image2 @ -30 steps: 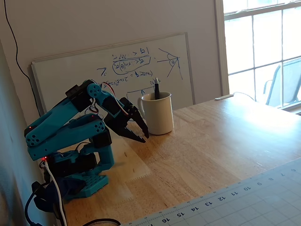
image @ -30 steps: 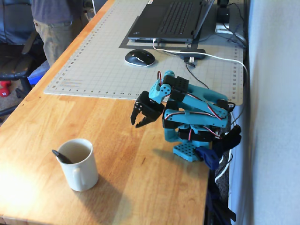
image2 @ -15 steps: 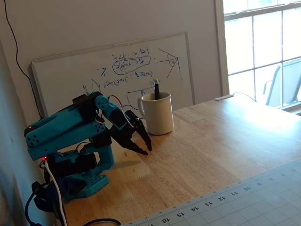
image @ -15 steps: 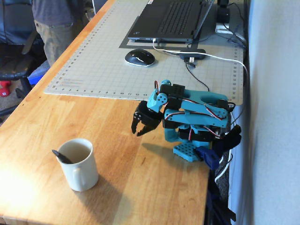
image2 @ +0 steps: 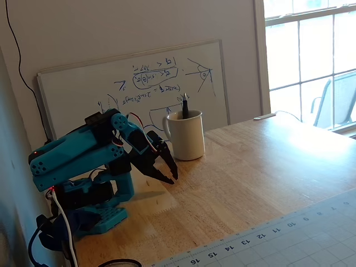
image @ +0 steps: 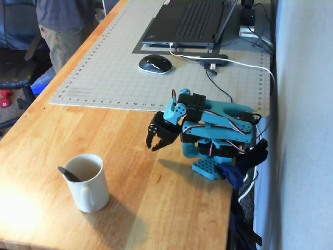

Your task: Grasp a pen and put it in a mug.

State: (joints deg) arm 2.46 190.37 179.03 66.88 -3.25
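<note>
The white mug [image: 89, 191] stands upright on the wooden table near its front left, handle toward the camera. The dark pen [image: 68, 174] stands inside it, leaning on the rim with its end sticking out. In the other fixed view the pen [image2: 184, 105] rises above the mug [image2: 188, 138]. The blue arm is folded low over its base. Its black gripper [image: 152, 148] points down at the table, right of the mug and apart from it; it also shows in the other fixed view [image2: 172, 178]. The jaws look closed and empty.
A grey cutting mat [image: 119, 78] covers the far table and carries a laptop [image: 192, 21], a mouse [image: 154, 63] and a cabled hub [image: 213, 59]. A whiteboard [image2: 139, 78] leans on the wall behind the mug. A person [image: 62, 26] stands beyond the table's left edge.
</note>
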